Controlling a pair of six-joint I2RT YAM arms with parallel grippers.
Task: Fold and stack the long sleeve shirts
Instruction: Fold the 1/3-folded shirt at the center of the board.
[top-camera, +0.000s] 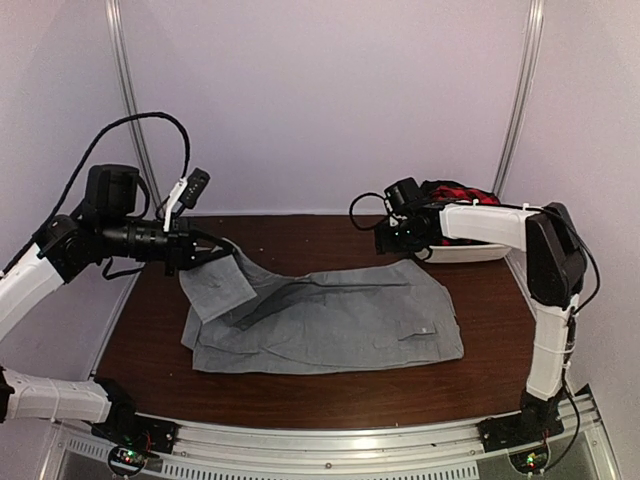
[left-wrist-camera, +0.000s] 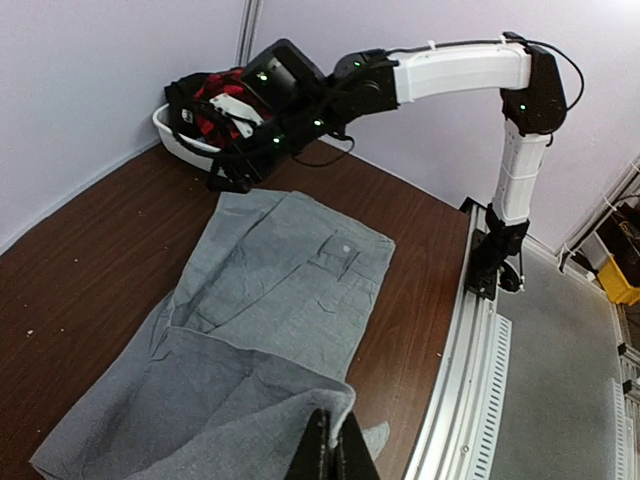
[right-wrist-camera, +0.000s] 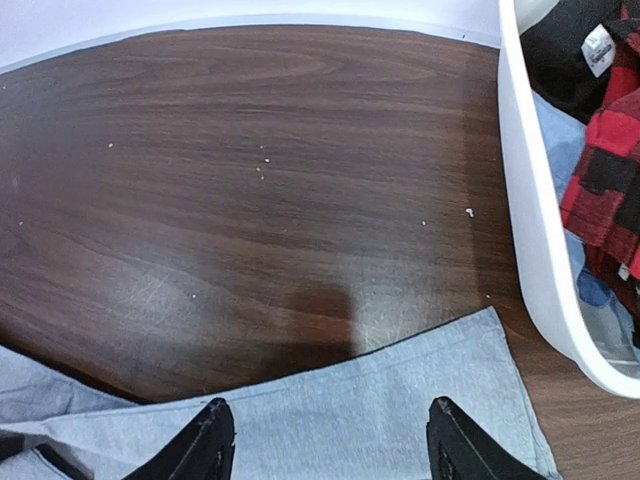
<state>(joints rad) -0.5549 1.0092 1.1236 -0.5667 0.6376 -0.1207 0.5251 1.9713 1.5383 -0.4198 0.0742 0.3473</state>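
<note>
A light-grey button-up shirt lies spread across the middle of the dark wooden worktop, its chest pocket facing up toward the right side. The left end effector has its fingers pressed together on the shirt's left end. It holds that part raised off the worktop, so the cloth hangs from the fingertips in a fold while the rest of the garment stays flat.

The right end effector hangs over the shirt's far right corner with its fingers spread apart and nothing between them. The grey cloth lies below it, and the tips do not touch the cloth.

Just beside that corner, at the far right of the worktop, stands a white basket holding red-and-black plaid cloth among other garments.
</note>
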